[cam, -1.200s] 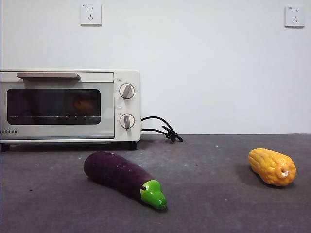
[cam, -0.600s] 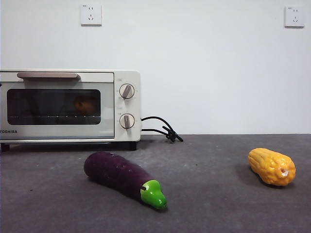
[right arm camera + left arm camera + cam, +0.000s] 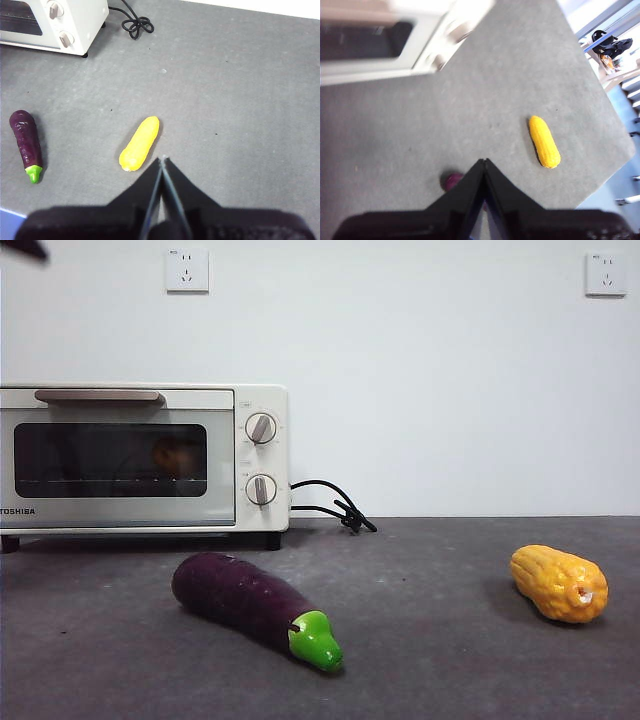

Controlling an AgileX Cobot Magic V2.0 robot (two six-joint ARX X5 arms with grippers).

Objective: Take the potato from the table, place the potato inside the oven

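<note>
Potato (image 3: 176,454) dim behind dark oven (image 3: 140,455) glass; eggplant (image 3: 453,181) mostly hidden behind left claw (image 3: 484,162)

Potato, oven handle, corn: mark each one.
potato (image 3: 176,454), front view, orange patch behind the oven's glass.
oven handle (image 3: 100,396), front view, middle of the bar.
corn (image 3: 139,143), right wrist view, mid-cob.

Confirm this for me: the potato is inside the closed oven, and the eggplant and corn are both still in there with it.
Not quite. The potato does show dimly behind the glass of the closed oven, but the eggplant and the corn are not inside: both lie out on the table, as the front view shows. The right wrist view shows the same.
</note>
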